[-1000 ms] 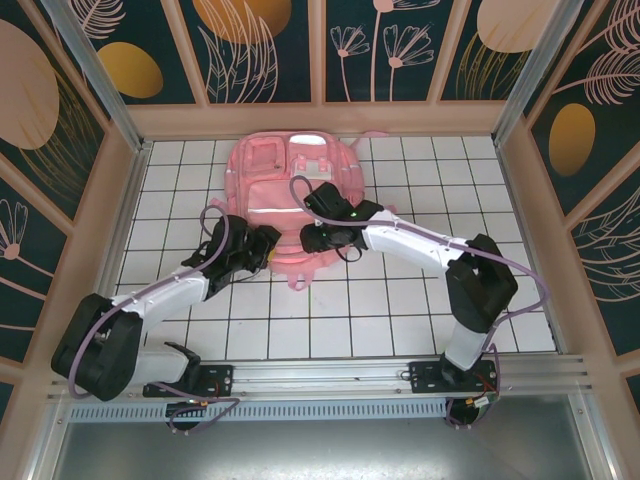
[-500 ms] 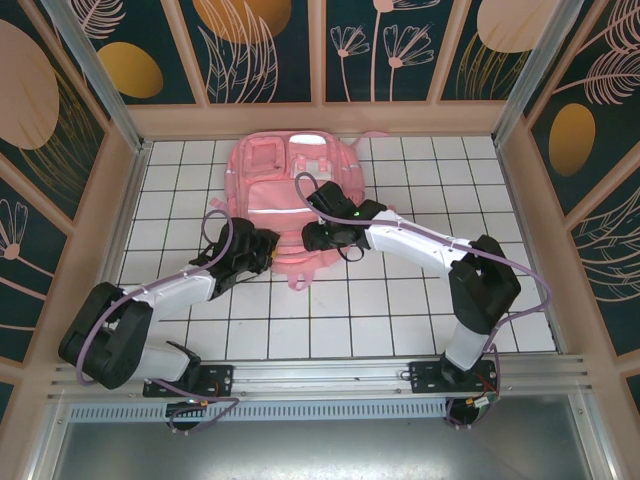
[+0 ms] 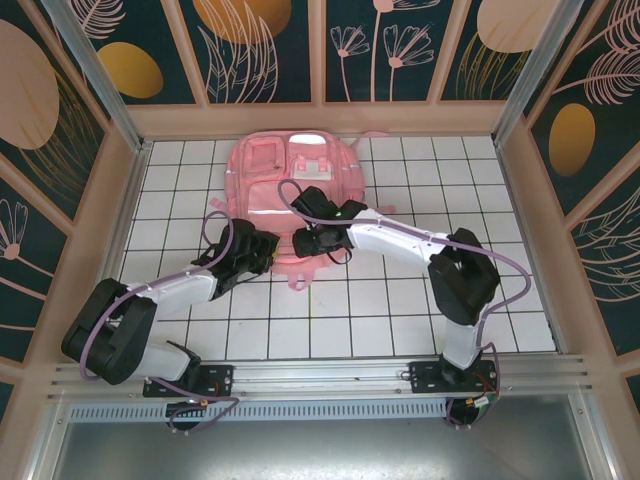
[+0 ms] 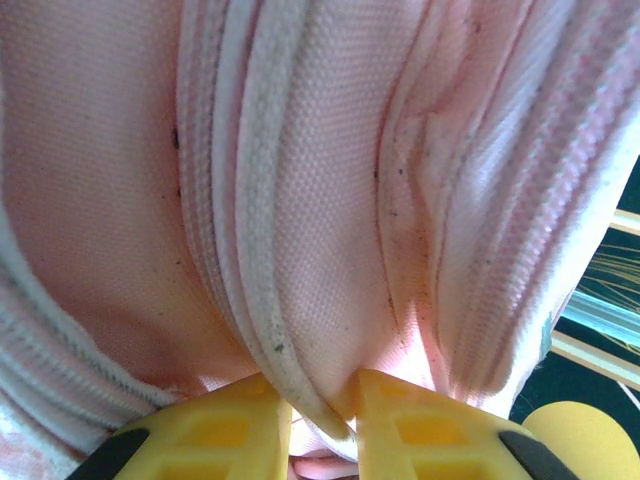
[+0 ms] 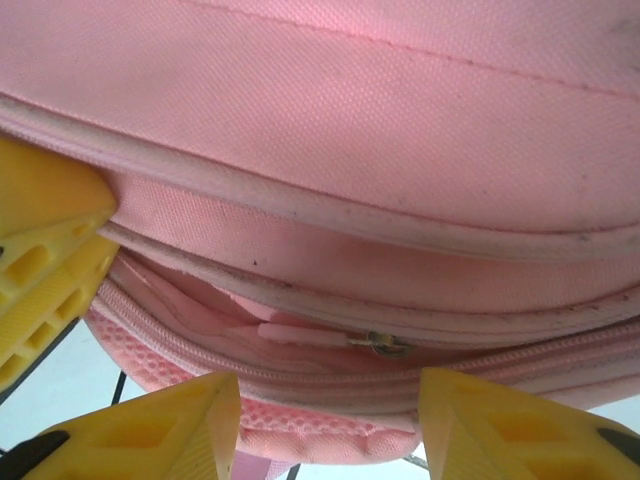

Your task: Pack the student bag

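Note:
The pink student bag (image 3: 270,165) lies flat at the back middle of the white tiled table, its front pockets facing up. My left gripper (image 3: 268,247) is at the bag's near left edge. Its yellow fingers (image 4: 235,425) are shut on a fold of the bag's fabric and piped seam (image 4: 300,180). My right gripper (image 3: 303,240) hovers at the bag's near edge, just right of the left one, and stands open (image 5: 330,420). A pink zipper pull (image 5: 300,333) on a metal ring lies along the zip just above the gap between its fingers, untouched.
One yellow finger of the left gripper (image 5: 40,250) sits close to the right gripper's left side. A loose pink strap (image 3: 300,280) trails from the bag towards the arms. Wooden walls (image 3: 130,200) ring the table on three sides.
The left gripper's jaws have closed onto the bag's edge. The right arm has shifted a little left along the bag's near edge, and its jaws have opened slightly wider.

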You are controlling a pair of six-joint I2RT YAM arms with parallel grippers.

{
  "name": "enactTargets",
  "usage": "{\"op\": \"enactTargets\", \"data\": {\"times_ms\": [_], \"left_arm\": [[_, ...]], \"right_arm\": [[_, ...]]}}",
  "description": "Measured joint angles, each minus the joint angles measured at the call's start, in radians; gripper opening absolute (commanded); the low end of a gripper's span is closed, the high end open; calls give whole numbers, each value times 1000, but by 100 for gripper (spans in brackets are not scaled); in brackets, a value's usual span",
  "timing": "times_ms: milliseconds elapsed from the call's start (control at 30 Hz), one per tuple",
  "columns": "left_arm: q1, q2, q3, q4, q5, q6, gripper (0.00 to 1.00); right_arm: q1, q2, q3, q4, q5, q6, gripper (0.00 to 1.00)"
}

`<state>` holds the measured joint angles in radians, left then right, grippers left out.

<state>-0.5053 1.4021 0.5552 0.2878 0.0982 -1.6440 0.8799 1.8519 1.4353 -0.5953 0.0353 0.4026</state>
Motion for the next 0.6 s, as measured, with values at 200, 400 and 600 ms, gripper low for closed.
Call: {"op": "enactTargets", "data": {"times_ms": [200,400,600], "left_arm": [[0,1,0,0,-4,3,0],[0,-12,0,-8,-11,10,0],[0,-78,1,-24,-30,19,0]], "right_arm": [[5,19,27,-7,44,18,53],[-11,-24,-3,21,54,76,53],[-44,-132,-50,75,16,97,54]]}}
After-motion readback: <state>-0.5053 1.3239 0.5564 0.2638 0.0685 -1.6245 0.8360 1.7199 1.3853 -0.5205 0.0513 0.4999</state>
